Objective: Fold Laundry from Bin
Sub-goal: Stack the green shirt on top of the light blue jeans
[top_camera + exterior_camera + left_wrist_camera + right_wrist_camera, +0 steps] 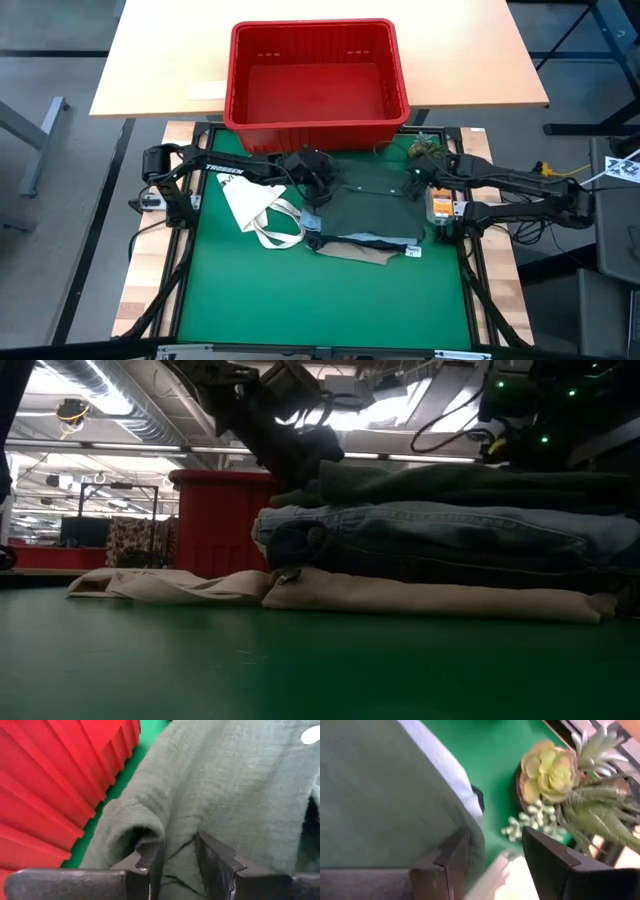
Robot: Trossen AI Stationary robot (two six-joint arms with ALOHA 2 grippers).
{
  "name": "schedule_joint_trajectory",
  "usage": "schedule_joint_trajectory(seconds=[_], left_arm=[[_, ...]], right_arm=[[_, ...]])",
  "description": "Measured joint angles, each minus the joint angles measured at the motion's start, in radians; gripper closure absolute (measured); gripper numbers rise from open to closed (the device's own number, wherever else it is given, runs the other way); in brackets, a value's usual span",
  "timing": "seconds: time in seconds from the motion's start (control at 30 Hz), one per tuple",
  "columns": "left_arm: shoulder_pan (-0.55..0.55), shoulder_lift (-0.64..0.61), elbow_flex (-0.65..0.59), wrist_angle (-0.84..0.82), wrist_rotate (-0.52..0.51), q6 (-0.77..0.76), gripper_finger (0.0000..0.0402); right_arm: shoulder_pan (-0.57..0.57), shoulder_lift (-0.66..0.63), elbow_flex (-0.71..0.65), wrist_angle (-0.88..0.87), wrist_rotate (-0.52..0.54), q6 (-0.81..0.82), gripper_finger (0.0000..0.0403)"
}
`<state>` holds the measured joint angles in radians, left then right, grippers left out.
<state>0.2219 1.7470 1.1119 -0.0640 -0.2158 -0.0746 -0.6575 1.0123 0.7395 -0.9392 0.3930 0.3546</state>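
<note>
Bin: You had the red bin [318, 78] at the upper centre of the high view, on the light wooden desk [150, 70], its near wall at the edge of the green mat [320, 290]. No garment showed inside it.

Laundry: You found the laundry stacked on the green mat at the centre of the high view, just below the bin. The dark olive-green piece [372, 208] lay on top. In the low view, light blue jeans [440, 540] sat under it and a beige piece [430, 600] lay at the bottom, touching the mat.

Left gripper: Your left gripper [318, 182] stood at the upper left corner of the stack. In the left wrist view its jaws stood open over the dark olive-green piece [225, 790], with cloth filling the gap between the fingers [150, 865].

Right gripper: Your right gripper [418, 178] stood at the upper right corner of the stack. In the right wrist view one finger [447, 865] touched the garment edge and the other [555, 865] stood clear over the mat. The jaws were apart; you cannot tell whether cloth was caught.

Tote bag: A white tote bag [250, 205] with looped straps lay on the mat left of the stack.

Plant: A small artificial succulent [555, 770] sat beside the right gripper, near the mat's upper right corner.
</note>
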Motion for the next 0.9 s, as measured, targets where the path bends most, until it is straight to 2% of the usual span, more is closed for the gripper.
schedule_joint_trajectory(seconds=[0.17,0.47,0.73,0.9], left_arm=[[0.0,0.0,0.0,-0.044,-0.004,0.0,0.0294],[0.0,-0.029,0.0,-0.056,-0.008,0.0,0.0294],[0.001,-0.15,-0.002,-0.054,-0.007,0.0,0.0294],[-0.002,-0.196,-0.002,0.023,0.008,-0.001,0.0294]], right_arm=[[0.0,0.001,0.0,-0.116,-0.002,0.004,0.0219],[0.003,0.004,0.014,-0.174,-0.029,-0.001,0.0219],[0.003,-0.004,0.194,-0.343,-0.005,-0.005,0.0219],[0.003,-0.02,0.314,-0.32,-0.003,-0.004,0.0219]])
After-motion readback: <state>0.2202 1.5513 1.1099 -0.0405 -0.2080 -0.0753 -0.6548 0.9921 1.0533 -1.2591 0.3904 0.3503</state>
